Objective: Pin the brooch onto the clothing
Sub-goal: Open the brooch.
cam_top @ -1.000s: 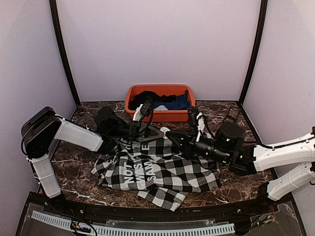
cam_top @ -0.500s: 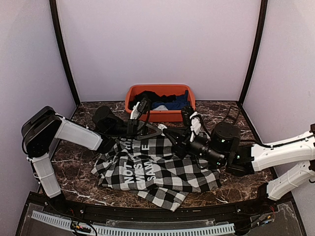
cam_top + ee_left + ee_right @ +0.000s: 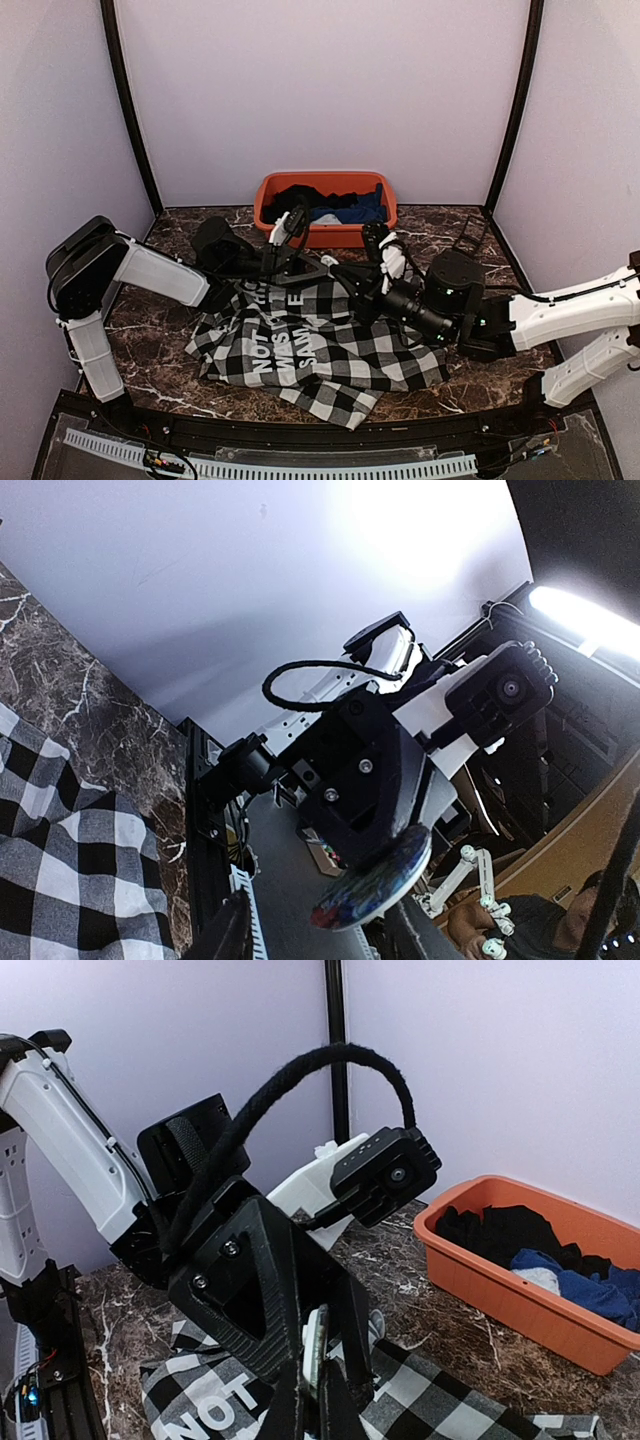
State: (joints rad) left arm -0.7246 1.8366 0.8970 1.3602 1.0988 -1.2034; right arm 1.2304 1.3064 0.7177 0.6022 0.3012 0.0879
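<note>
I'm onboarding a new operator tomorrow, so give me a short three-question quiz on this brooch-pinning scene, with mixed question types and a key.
1. True or false: the brooch lies flat on the checked shirt.
2. What grips the brooch? A) left gripper B) right gripper C) nothing
3. Fill in: the orange bin at the table's back holds black and ____ garments.
Key: 1 false; 2 B; 3 blue.
</note>
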